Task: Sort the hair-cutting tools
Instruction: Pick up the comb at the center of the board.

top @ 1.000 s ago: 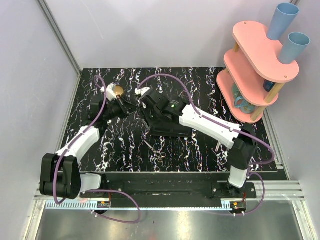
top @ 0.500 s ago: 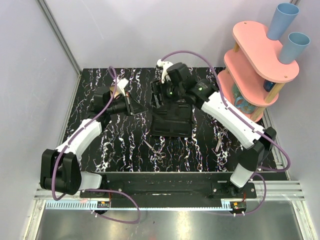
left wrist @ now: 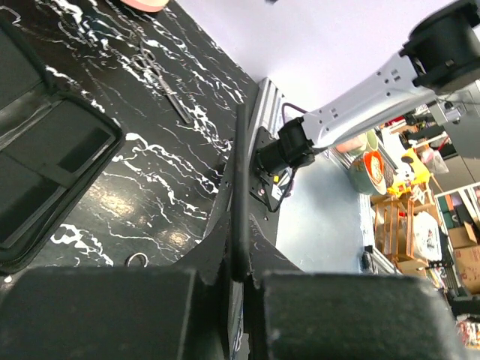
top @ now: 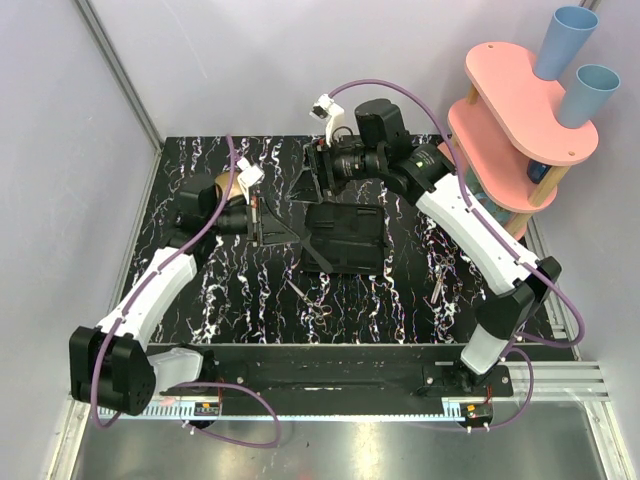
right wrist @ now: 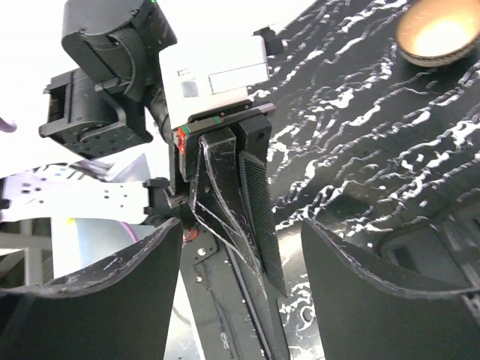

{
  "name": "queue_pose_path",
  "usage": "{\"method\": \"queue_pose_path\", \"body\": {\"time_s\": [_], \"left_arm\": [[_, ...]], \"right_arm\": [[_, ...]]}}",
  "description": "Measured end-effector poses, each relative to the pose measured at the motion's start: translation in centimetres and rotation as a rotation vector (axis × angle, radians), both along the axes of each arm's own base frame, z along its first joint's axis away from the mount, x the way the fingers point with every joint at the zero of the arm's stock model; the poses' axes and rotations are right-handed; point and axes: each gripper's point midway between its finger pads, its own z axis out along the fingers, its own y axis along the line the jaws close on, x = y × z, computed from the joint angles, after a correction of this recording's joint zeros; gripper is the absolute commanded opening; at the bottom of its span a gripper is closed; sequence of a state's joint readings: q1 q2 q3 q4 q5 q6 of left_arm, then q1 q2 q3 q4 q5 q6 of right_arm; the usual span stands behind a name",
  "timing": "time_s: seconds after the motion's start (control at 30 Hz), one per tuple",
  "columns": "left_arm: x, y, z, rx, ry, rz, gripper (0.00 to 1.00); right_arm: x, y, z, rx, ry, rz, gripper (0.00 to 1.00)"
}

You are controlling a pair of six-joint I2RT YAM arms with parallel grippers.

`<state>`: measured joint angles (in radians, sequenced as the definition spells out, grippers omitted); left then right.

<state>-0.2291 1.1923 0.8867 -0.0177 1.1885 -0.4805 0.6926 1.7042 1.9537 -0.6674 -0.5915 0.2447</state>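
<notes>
The black case (top: 345,240) lies open in the middle of the table, and it also shows in the left wrist view (left wrist: 45,150). One pair of scissors (top: 310,300) lies in front of it and another (top: 440,275) to its right; the left wrist camera sees a pair (left wrist: 161,79) too. My left gripper (top: 268,222) (left wrist: 240,274), left of the case, is shut on a thin dark strip (left wrist: 241,172); what the strip is I cannot tell. My right gripper (top: 305,185) (right wrist: 241,225) hangs open and empty above the case's back left corner, facing the left fingers (right wrist: 259,210).
A brass-coloured bowl (top: 222,185) (right wrist: 439,34) sits at the back left, partly behind the left arm. A pink tiered rack (top: 510,130) with blue cups (top: 565,40) stands at the back right. Walls close in the left side and the back.
The right gripper has opened wider and its arm has swung up and back off the case. The left gripper has stayed shut, its arm drawn a little to the left.
</notes>
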Motion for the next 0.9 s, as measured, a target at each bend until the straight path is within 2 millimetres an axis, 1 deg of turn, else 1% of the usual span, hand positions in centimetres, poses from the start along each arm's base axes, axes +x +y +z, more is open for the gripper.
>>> {"method": "queue_pose_path", "body": {"time_s": [0.03, 0.07, 0.13, 0.17, 0.3, 0.43, 0.53, 0.6, 0.63, 0.73, 0.83, 0.9], "left_arm": [[-0.3, 0.0, 0.4, -0.006, -0.01, -0.013, 0.0], [-0.6, -0.1, 0.7, -0.01, -0.019, -0.024, 0.0], [-1.0, -0.2, 1.1, -0.017, -0.029, -0.04, 0.0], [-1.1, -0.2, 1.3, -0.02, -0.034, -0.05, 0.0], [-1.5, -0.4, 1.6, -0.024, -0.038, -0.067, 0.0], [-1.8, -0.5, 2.0, -0.03, -0.046, -0.083, 0.0], [-1.9, -0.5, 2.4, -0.033, -0.055, -0.09, 0.0], [-1.9, -0.6, 2.5, -0.034, -0.058, -0.094, 0.0], [-1.9, -0.6, 2.5, -0.035, -0.059, -0.095, 0.0], [-2.0, -0.7, 2.6, -0.035, -0.059, -0.1, 0.0], [-2.1, -0.7, 2.7, -0.036, -0.062, -0.103, 0.0], [-2.1, -0.7, 2.8, -0.037, -0.065, -0.102, 0.0]], "right_arm": [[-0.4, 0.2, 0.2, 0.013, 0.007, 0.022, 0.68], [-0.6, 0.4, 0.3, 0.025, 0.015, 0.042, 0.61], [-1.0, 0.8, 0.4, 0.04, 0.035, 0.075, 0.57], [-1.1, 1.1, 0.3, 0.046, 0.046, 0.089, 0.52], [-1.2, 1.9, -0.5, 0.058, 0.093, 0.135, 0.47], [-1.4, 2.4, -1.2, 0.06, 0.13, 0.165, 0.47], [-1.6, 2.6, -1.3, 0.065, 0.141, 0.182, 0.47], [-1.8, 2.6, -1.2, 0.072, 0.144, 0.195, 0.43], [-1.8, 2.7, -1.1, 0.075, 0.143, 0.2, 0.35], [-2.1, 2.8, -0.8, 0.09, 0.142, 0.218, 0.26], [-2.0, 2.8, -0.8, 0.095, 0.14, 0.219, 0.25], [-1.9, 2.9, -0.9, 0.098, 0.14, 0.221, 0.2]]}}
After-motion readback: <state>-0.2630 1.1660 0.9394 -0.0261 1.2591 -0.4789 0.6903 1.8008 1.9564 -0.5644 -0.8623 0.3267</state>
